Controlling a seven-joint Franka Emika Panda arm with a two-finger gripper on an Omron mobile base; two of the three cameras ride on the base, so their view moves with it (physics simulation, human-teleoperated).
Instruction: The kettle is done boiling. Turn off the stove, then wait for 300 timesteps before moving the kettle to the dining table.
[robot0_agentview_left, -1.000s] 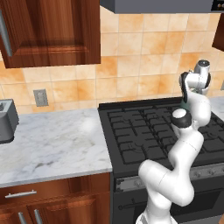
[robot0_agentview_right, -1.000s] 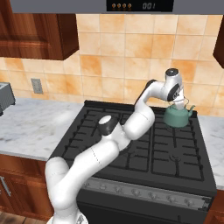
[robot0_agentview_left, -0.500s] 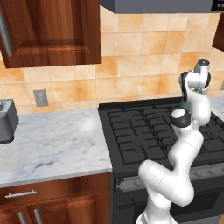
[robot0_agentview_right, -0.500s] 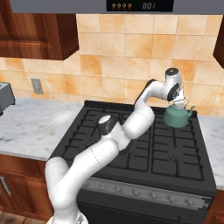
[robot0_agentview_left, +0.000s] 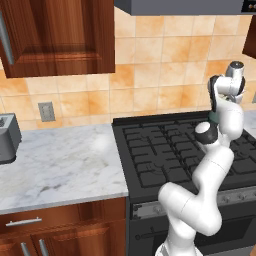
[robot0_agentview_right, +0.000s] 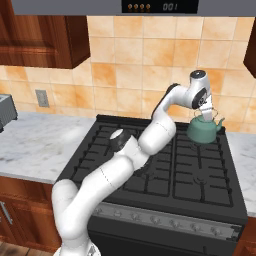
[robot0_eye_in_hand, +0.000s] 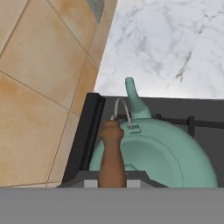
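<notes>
my gripper and the kettle have risen a little: my gripper (robot0_agentview_right: 206, 111) holds the kettle (robot0_agentview_right: 202, 131) by its handle just above the stove's (robot0_agentview_right: 165, 170) back right burner, probably starting to lift it.

Kettle (robot0_agentview_right: 202, 131): teal-green body, same on spout; thin handle pale grey, handle grip brown (robot0_eye_in_hand: 112, 151). Stove (robot0_agentview_right: 165, 165): black grates and top, grey knob strip (robot0_agentview_right: 165, 220), dark oven door. Surface (robot0_agentview_left: 55, 162) left of stove: white-grey marble with faint darker veining. Backsplash (robot0_agentview_right: 130, 75): orange-tan mottled tiles, pale grout lines. Wall cabinets (robot0_agentview_left: 55, 35): reddish-brown wood. Toaster (robot0_agentview_left: 7, 137): grey. Wall outlet (robot0_agentview_left: 46, 111): grey plate. Robot arm (robot0_agentview_right: 135, 150): white with dark joints.
</notes>
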